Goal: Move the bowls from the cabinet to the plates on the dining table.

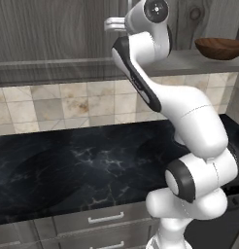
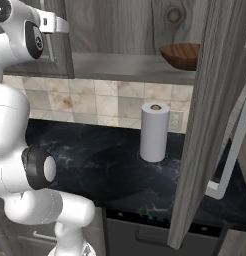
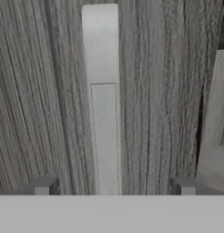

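While gripper (image 3: 113,186) gapes, handle (image 3: 104,100) between fingertips (image 3: 43,185).

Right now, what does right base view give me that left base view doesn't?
Right base view alone: a paper towel roll standing upright on the black counter, and the open cabinet door swung out, with its long pale bar handle. Left base view alone: the closed grey door panel left of the arm. Shared: drawer fronts with pale handles below the counter edge, the dark brown wooden bowl on the cabinet shelf, the tiled backsplash, and the arm reaching up toward the cabinet.
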### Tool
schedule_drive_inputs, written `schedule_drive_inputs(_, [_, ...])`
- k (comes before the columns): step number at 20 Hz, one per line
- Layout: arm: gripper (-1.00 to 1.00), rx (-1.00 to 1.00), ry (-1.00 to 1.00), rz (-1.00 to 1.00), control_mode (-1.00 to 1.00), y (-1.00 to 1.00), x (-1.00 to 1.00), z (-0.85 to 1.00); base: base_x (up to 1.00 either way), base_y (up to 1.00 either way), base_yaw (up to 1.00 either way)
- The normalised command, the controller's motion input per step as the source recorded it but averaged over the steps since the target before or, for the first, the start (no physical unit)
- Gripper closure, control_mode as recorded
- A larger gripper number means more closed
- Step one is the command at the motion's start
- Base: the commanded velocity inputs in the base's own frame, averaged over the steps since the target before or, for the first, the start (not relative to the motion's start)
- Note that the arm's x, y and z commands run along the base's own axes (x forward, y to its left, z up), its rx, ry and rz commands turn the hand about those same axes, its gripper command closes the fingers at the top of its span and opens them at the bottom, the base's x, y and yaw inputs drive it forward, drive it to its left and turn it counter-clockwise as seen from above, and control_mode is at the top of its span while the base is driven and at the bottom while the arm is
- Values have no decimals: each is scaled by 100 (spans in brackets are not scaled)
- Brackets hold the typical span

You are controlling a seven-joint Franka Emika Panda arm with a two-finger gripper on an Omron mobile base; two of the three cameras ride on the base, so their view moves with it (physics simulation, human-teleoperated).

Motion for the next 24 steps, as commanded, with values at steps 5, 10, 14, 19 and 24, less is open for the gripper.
schedule_drive_inputs(5, [100,0,0,-2,-100,19,41,-6,0,0,0])
schedule_drive_inputs(10, [100,0,0,-1,-100,47,30,-31,0,0,0])
schedule_drive_inputs(14, [100,3,5,2,-100,63,29,-67,0,0,0])
schedule_drive_inputs(19, [100,15,14,18,-100,35,35,-79,0,0,0])
schedule_drive_inputs(24, [100,7,2,21,-100,66,-47,-9,0,0,0])
